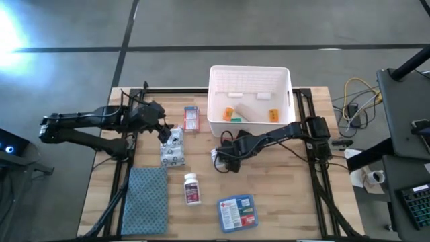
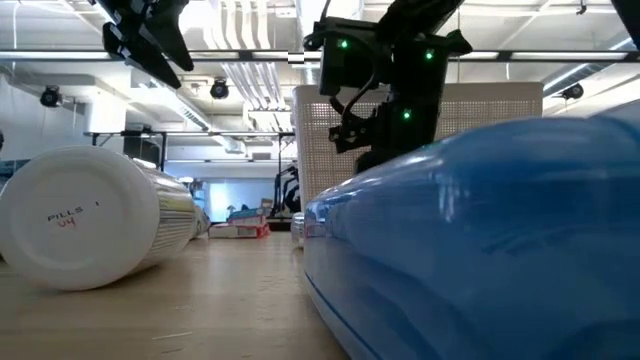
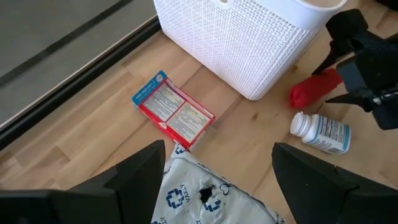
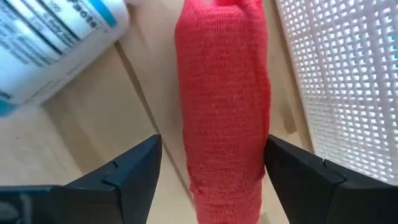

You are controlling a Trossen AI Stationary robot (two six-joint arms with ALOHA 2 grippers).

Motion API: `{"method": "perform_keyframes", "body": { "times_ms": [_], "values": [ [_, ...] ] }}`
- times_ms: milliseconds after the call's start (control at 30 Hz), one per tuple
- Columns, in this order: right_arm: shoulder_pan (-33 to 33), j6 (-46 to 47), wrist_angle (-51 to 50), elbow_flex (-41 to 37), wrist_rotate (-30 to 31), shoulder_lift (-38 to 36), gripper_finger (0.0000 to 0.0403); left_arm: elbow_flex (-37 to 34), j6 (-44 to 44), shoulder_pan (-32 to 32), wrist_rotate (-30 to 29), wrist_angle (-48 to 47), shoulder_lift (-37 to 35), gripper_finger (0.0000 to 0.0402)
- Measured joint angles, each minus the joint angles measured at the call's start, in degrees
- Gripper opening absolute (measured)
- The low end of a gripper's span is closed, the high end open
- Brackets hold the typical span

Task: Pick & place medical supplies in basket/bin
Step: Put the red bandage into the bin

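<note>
The white bin stands at the table's far side with orange vials inside. My right gripper is open near the bin's near wall. Its fingers stand on either side of the red tube, which lies on the table next to a white pill bottle. My left gripper is open over the far end of the silvery blister pack. The red-white small box lies flat just beyond it. Another white pill bottle and the blue first-aid packet lie nearer the front edge.
A blue-grey folded cloth lies at the table's near left. In the low view the lying bottle and the blue packet fill the foreground. The bin's perforated wall stands close beside the red tube. Bare wood shows at the near right.
</note>
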Motion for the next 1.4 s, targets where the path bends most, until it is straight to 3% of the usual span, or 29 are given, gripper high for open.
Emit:
{"method": "perform_keyframes", "body": {
  "times_ms": [167,533,733,933,1200,1400],
  "values": [
    [0.4,0.5,0.8,-1.0,-1.9,0.0,0.0251,0.0,-0.2,0.0,0.0,0.0,0.0,0.0274],
    [5.0,3.9,1.5,-0.4,-17.4,-0.5,0.0228,0.0,-0.2,0.0,0.0,0.0,0.0,0.0274],
    [6.0,15.0,1.9,-0.1,-13.7,-4.6,0.0232,0.0,-0.2,0.0,0.0,0.0,0.0,0.0274],
    [6.1,17.2,3.0,-0.2,-7.9,-6.6,0.0233,0.0,0.0,0.0,0.0,0.0,0.0,0.0274],
    [5.6,17.5,4.8,0.0,-6.9,-1.5,0.0233,0.0,1.5,0.0,0.0,0.0,0.0,0.0274],
    [5.2,23.5,0.5,-0.4,-3.8,0.1,0.0233,0.0,1.5,0.0,0.0,-0.2,0.0,0.0274]
  ]
}}
